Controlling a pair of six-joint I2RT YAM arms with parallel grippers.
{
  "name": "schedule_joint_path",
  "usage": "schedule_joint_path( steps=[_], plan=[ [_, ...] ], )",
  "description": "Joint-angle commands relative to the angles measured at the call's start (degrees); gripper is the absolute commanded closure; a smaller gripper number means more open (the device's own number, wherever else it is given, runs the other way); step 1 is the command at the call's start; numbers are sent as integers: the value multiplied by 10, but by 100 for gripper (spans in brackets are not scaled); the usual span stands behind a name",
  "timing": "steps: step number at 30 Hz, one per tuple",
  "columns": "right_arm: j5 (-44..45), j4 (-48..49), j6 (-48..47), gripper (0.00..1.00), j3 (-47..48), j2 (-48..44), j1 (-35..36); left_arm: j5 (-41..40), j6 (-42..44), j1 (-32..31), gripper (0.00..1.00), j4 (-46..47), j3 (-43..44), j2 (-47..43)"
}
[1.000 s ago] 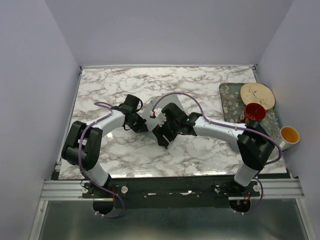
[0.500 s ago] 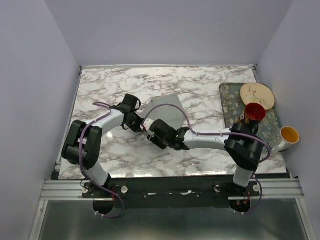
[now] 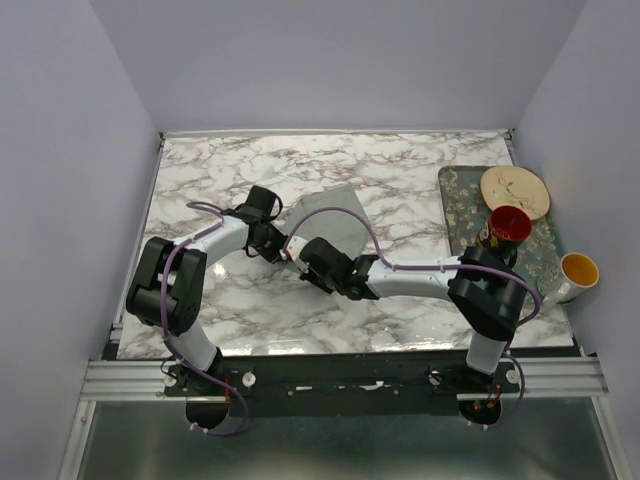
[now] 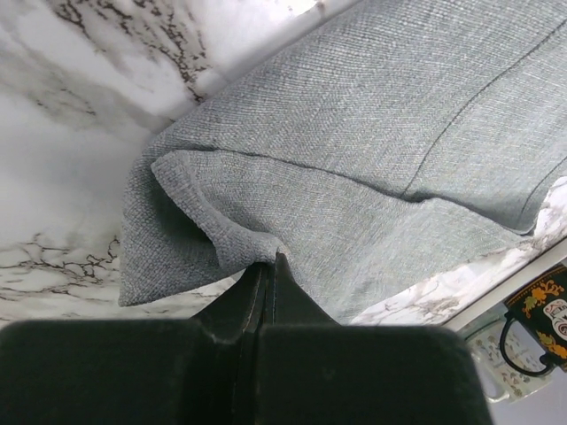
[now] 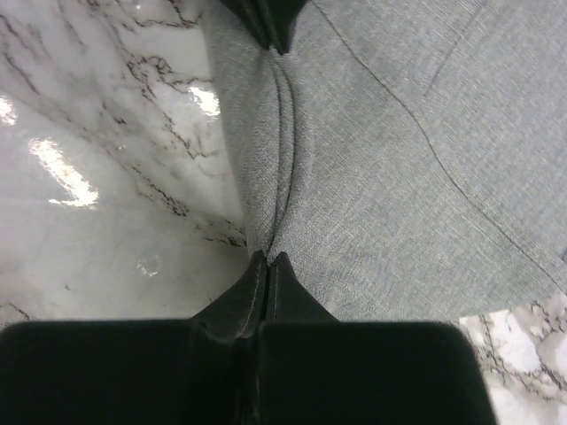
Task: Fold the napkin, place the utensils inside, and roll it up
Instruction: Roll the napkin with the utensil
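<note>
1. Left gripper [image 4: 273,258]: fingers pressed flat together, with a small tuck of the napkin [image 4: 372,124] nipped at their tips. This is a grip on the cloth's corner, where the hem is doubled over.
2. Right gripper [image 5: 267,258]: jaws closed to a point, with a raised ridge of cloth running straight into them. I read this as a pinch on the same edge, close by the left one, whose dark tips show at the far end of that ridge in the right wrist view.
3. Held edge: it runs from one gripper to the other along the napkin's near-left side. The two arms meet there, so neither is meaningfully nearer.
4. Napkin body: it spreads from both grippers up and to the right across the marble table [image 3: 200,170], lying mostly flat toward the patterned tray [image 3: 455,200] but well apart from it.
5. The fold turns on this: the free cloth lies wholly beyond the grip line, so the pinched edge would need to travel over it toward the far-right edge, with both grippers moving together.
6. Risk: uneven travel would skew the crease.
7. Utensils: I cannot pick them out. The tray carries a plate [image 3: 514,188] and a red cup [image 3: 509,222].
</note>
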Motion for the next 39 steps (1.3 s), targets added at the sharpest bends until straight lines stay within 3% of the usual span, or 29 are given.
schedule_joint_path(
  steps=[1, 3, 10, 17, 35, 39],
  plan=[
    [-100, -2, 20, 99, 15, 4, -26, -7, 19, 4, 100, -7, 24, 10],
    [-128, -3, 27, 99, 15, 1, -44, -9, 23, 4, 100, -7, 27, 11],
    [-365, -50, 37, 99, 53, 22, -126, -8, 30, 6, 100, -7, 45, 29],
    [-548, -79, 62, 99, 87, 70, -212, -9, 48, 7, 100, -10, 65, 53],
    [-645, -94, 138, 97, 121, 172, -287, -8, 107, 9, 94, 2, 101, 99],
    [-646, -98, 147, 96, 128, 187, -297, -16, 130, 9, 89, 14, 107, 102]
  ],
)
